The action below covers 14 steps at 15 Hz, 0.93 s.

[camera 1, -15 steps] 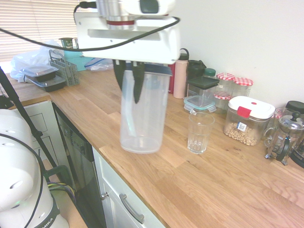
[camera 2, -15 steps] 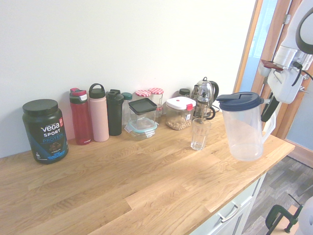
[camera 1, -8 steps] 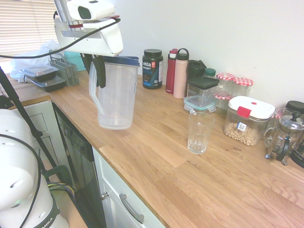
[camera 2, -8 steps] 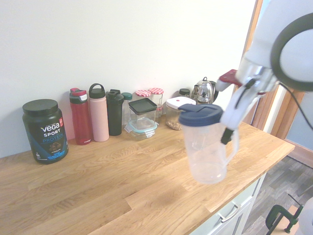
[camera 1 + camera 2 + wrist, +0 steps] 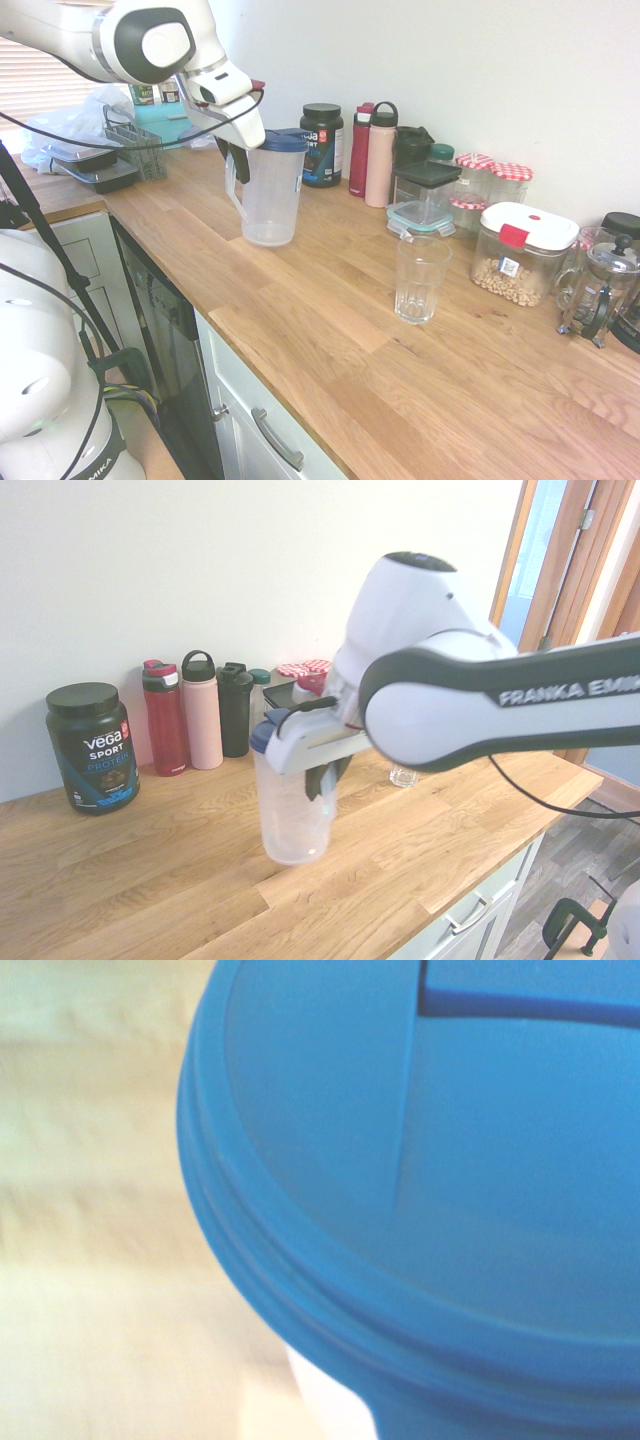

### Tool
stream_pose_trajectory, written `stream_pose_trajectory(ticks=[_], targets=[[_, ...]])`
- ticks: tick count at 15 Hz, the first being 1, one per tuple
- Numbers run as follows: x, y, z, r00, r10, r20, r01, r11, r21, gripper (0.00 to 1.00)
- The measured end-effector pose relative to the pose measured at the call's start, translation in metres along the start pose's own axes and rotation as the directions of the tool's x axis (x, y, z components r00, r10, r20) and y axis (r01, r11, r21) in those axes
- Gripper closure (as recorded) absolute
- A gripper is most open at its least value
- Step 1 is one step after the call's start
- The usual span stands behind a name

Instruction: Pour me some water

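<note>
A clear plastic pitcher (image 5: 272,190) with a dark blue lid hangs upright low over the wooden counter, in front of the black tub. My gripper (image 5: 235,165) is shut on its handle, on the side away from the glass. No water level shows inside it. The second exterior view shows the pitcher (image 5: 290,810) below my wrist, with the gripper (image 5: 325,777) beside it. The blue lid (image 5: 450,1190) fills the wrist view. An empty ribbed drinking glass (image 5: 420,278) stands apart on the counter, well to the pitcher's right in the first exterior view. My arm mostly hides the glass (image 5: 403,777) from the other side.
Along the wall stand a black protein tub (image 5: 321,145), a red bottle (image 5: 360,150), a pink bottle (image 5: 379,155), food containers, a white-lidded jar (image 5: 520,252) and a French press (image 5: 600,290). A dish rack (image 5: 135,145) and trays sit past the pitcher. The counter's front edge (image 5: 200,310) runs close by.
My arm has carried the pitcher away from the glass, along the counter toward the tub and bottles, and lowered it. The grip on the handle stays shut. The glass has not moved.
</note>
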<state>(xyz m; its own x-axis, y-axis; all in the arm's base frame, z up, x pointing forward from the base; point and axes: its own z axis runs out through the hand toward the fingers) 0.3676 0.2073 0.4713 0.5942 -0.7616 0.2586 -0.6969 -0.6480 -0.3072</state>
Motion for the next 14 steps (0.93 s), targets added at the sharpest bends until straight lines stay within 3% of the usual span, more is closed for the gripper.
stream_pose_trajectory(ticks=[6,11,12,14], targets=[[-0.027,-0.018,0.023,0.990,0.007,-0.144,-0.006,1.000,0.006,1.00],[-0.023,-0.023,0.030,0.990,0.018,-0.138,-0.012,0.999,0.041,1.00],[-0.022,-0.023,0.035,0.992,0.016,-0.129,-0.010,0.999,0.046,0.00],[-0.019,-0.023,0.046,0.993,0.014,-0.116,-0.009,0.999,0.039,0.00]])
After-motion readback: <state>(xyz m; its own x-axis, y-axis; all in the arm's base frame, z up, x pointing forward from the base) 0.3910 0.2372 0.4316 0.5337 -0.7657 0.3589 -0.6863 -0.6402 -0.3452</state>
